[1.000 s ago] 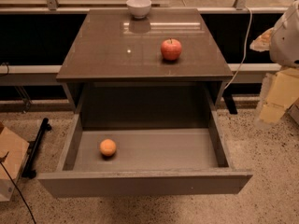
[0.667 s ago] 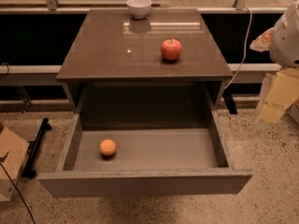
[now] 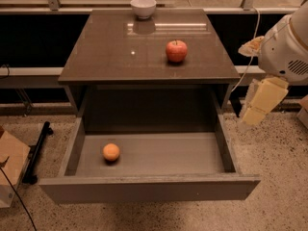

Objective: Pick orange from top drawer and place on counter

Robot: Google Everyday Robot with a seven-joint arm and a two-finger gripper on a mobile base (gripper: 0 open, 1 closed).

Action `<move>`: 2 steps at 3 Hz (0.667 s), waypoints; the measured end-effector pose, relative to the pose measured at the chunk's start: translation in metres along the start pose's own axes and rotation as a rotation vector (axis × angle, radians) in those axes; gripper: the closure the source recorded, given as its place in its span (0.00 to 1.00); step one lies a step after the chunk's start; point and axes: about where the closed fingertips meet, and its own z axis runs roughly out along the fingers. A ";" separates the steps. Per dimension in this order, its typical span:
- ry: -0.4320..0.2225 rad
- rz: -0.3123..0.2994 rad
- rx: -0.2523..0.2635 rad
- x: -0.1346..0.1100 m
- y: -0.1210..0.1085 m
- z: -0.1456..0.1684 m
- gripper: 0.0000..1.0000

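**Step in hand: approach to the orange**

The top drawer [image 3: 149,189] stands pulled fully out. The orange [image 3: 111,151] lies on the drawer floor in its front-left part, near the left wall but apart from it. The gripper [image 3: 262,102] hangs outside the drawer, beyond its right wall and above it, well apart from the fruit. Whether the gripper is apart or together cannot be told from this view; it carries nothing visible.

Recommended procedure:

1. The gripper should cross over the drawer's right wall and travel left above the drawer floor, keeping below the counter [image 3: 120,52] edge that overhangs the rear of the drawer.
2. It should descend vertically over the orange, centred, since a round smooth fruit is likely to roll if touched off-centre.
3. Closure should be across the widest part, with moderate force.
4. Lift should clear the drawer's front panel before any move upward to the counter.

The red apple [image 3: 176,50] and the white bowl [image 3: 143,6], both above and behind the drawer, are not targets.
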 end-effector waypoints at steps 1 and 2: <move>0.000 0.000 0.000 0.000 0.000 0.000 0.00; -0.045 0.015 -0.002 -0.014 0.004 0.017 0.00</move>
